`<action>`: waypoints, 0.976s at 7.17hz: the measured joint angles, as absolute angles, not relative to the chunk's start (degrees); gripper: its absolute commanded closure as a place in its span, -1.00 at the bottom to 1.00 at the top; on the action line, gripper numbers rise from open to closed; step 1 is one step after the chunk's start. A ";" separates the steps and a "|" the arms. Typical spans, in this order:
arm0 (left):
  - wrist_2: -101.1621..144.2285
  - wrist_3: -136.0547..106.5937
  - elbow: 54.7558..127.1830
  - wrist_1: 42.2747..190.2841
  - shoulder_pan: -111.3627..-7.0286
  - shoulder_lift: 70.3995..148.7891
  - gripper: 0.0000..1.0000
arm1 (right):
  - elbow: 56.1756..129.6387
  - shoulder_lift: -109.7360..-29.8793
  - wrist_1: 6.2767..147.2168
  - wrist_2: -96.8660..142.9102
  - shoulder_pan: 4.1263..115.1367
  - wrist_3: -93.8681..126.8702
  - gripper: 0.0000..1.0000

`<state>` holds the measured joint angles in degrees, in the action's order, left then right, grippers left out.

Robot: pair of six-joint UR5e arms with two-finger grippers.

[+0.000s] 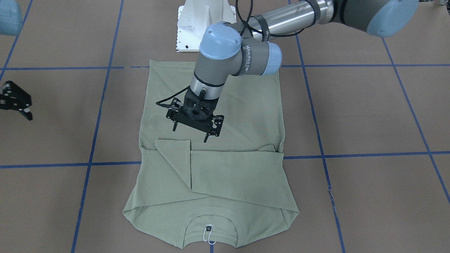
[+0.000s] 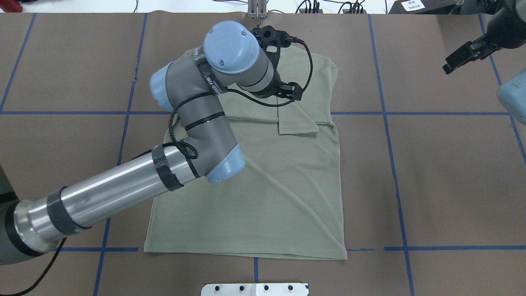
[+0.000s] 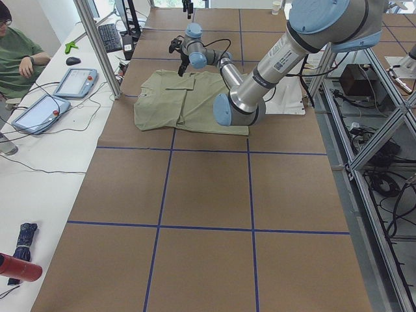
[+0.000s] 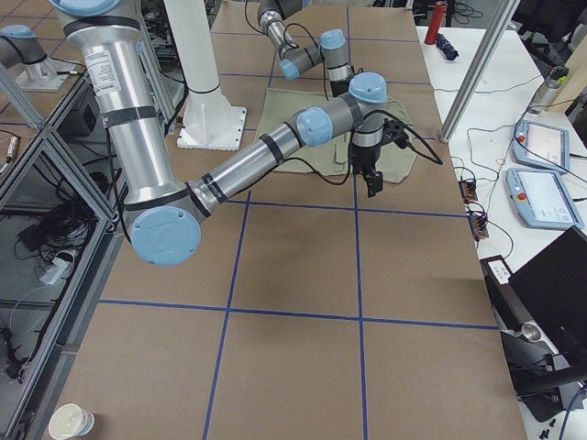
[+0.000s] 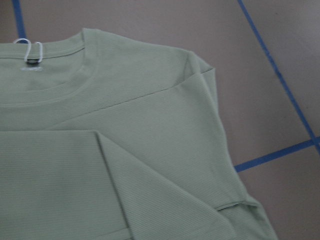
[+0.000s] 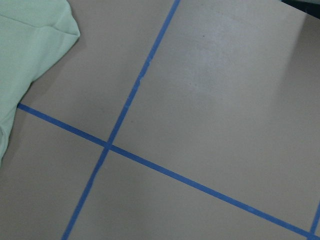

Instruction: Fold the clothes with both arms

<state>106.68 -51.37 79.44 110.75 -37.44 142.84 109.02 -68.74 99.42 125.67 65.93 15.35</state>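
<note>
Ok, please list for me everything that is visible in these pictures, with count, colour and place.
shirt: one, pale green, flat on the table's middle, sleeves folded in
table: one, brown top
tape lines: several, blue, a grid across the table
base: one, white, at the robot's edge of the shirt
tablets: two, grey, on the white bench
person: one, green top, at the bench
left gripper: one, black, open, over the shirt
right gripper: one, black, over bare table
</note>
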 measured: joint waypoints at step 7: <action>119.07 -20.65 95.00 110.07 -52.99 119.41 -1.00 | 86.69 -42.81 95.57 96.40 37.34 50.86 -0.69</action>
